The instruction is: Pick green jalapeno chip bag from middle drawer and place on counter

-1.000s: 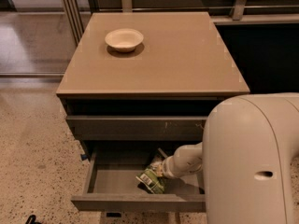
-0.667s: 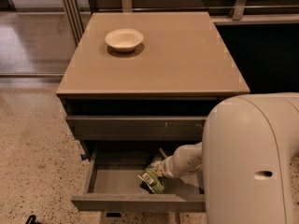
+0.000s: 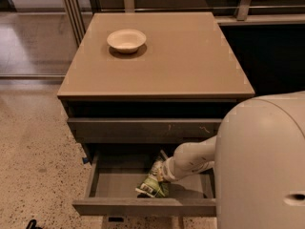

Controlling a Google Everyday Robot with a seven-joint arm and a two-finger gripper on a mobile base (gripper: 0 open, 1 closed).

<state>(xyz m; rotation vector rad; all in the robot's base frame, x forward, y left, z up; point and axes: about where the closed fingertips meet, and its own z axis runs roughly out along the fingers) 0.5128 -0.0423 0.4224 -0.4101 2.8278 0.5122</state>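
Note:
The middle drawer [image 3: 143, 207] stands pulled open below the counter [image 3: 190, 66]. Inside it, right of centre, the green jalapeno chip bag [image 3: 152, 184] stands crumpled and tilted on the grey tray. My white arm reaches down into the drawer from the right. The gripper [image 3: 161, 170] is at the bag's upper end, shut on it. The wrist hides most of the fingers.
A cream round bowl [image 3: 126, 40] sits on the counter's far left. A closed drawer front with pale scuff marks [image 3: 143, 128] lies above the open drawer. My robot body [image 3: 262, 166] fills the lower right. Speckled floor [image 3: 33, 151] lies to the left.
Hardly anything differs. The arm and the bag stay at nearly the same spot in the open drawer.

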